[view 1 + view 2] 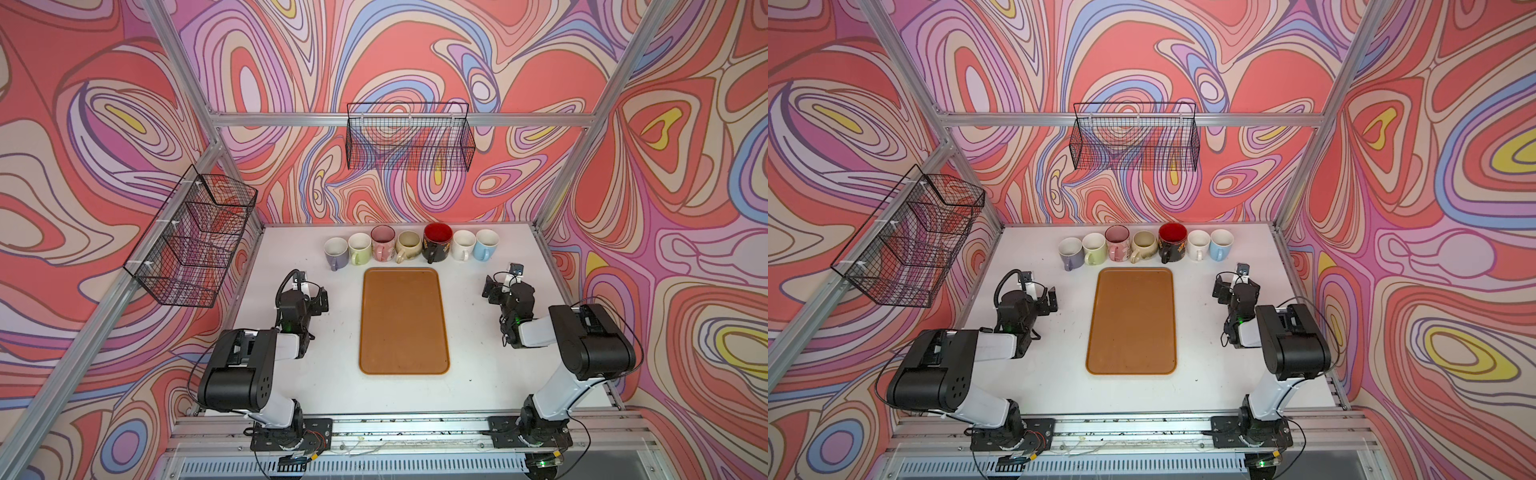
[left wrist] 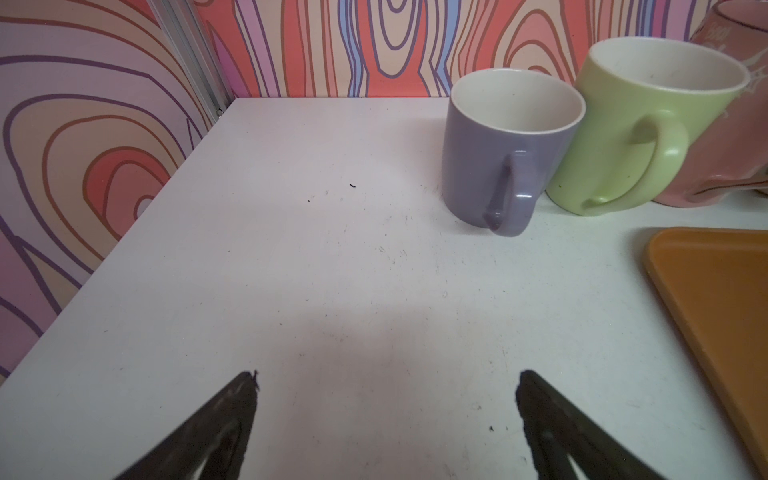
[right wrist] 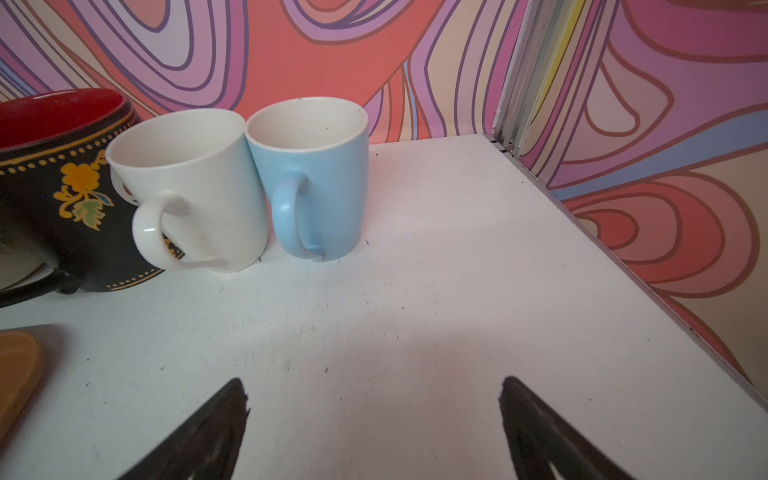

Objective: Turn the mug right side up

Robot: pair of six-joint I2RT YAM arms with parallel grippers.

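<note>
Several mugs stand in a row at the back of the white table, each with its mouth up in both top views: purple (image 1: 336, 251), green (image 1: 359, 246), pink (image 1: 382, 241), beige (image 1: 408, 245), black with red inside (image 1: 437, 243), white (image 1: 463, 245) and blue (image 1: 486, 243). My left gripper (image 1: 322, 300) hovers open in front of the purple mug (image 2: 505, 153), holding nothing. My right gripper (image 1: 490, 289) is open and empty too, a little in front of the blue mug (image 3: 316, 178). Both grippers (image 2: 386, 386) (image 3: 374, 395) have only bare table between their fingers.
An empty brown tray (image 1: 403, 320) lies mid-table between the arms. One black wire basket (image 1: 409, 137) hangs on the back wall and another (image 1: 191, 237) on the left wall. Aluminium frame posts stand at the table's back corners.
</note>
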